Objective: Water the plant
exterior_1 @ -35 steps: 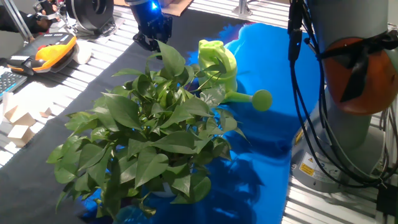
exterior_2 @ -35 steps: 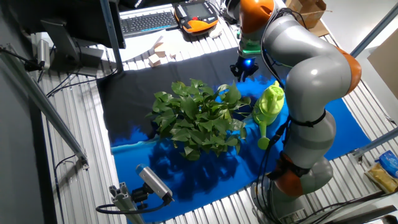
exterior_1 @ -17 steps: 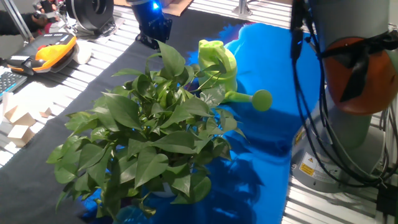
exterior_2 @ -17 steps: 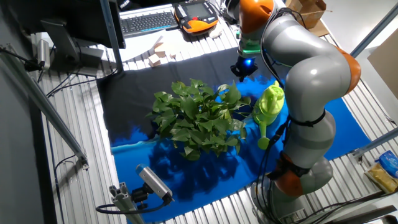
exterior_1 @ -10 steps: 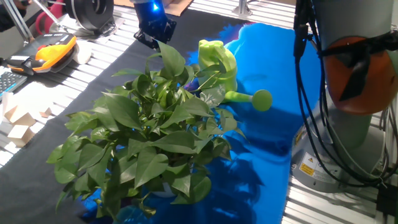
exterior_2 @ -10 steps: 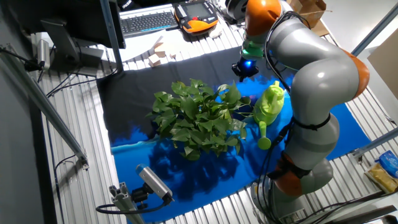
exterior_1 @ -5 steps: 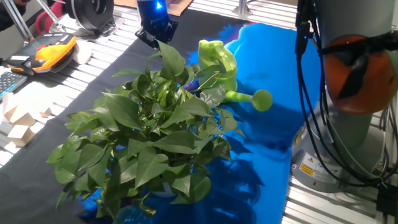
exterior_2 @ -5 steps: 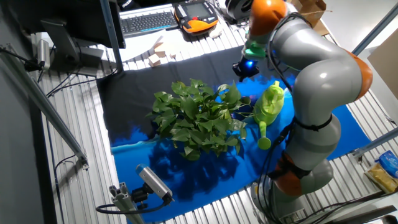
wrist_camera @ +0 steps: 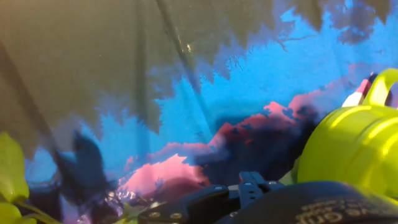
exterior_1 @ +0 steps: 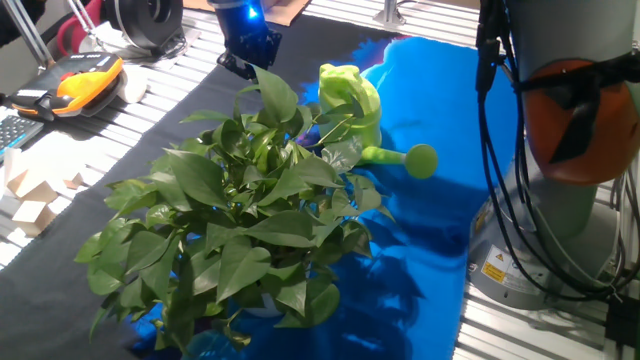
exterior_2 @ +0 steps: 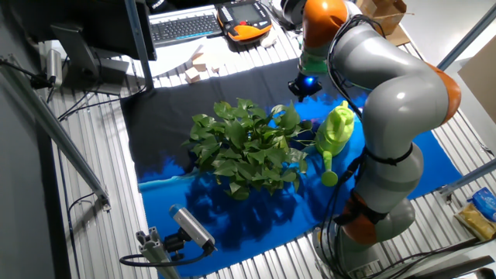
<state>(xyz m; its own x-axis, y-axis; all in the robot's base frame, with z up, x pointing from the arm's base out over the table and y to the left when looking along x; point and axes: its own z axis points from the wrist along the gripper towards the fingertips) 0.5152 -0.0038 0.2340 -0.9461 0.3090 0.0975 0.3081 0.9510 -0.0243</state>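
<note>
1. Plant (exterior_1: 235,215): a big bushy potted one with broad, glossy, pointed leaves, standing mid-bench on the black and blue cloth (exterior_1: 430,110). The pot is hidden under the foliage.
2. Watering can (exterior_1: 352,100): lime green, upright, touching the far right edge of the foliage. Its round-headed spout (exterior_1: 420,160) points right, away from the plant. Leaves overlap the can's near side.
3. Tool (exterior_1: 248,45): hangs above the cloth just beyond the plant's far leaves, left of the can and clear of it. It holds nothing. How far apart the fingers stand, if at all, cannot be told; they are dark and small in both fixed views, and the hand view shows only a dark part at the bottom edge, with the can close at lower right.
4. Judged stage: approach, with the can not yet grasped.
5. Risks from here:
   - Descending this close to the leaves could snag or crush a stem.
   - An off-centre grip could tip the can.
   - The spout faces away, so the can must be swung round, which could rake the foliage.
6. Far left on the bench: wooden blocks (exterior_1: 25,190) and an orange pendant (exterior_1: 85,78), both well apart.
</note>
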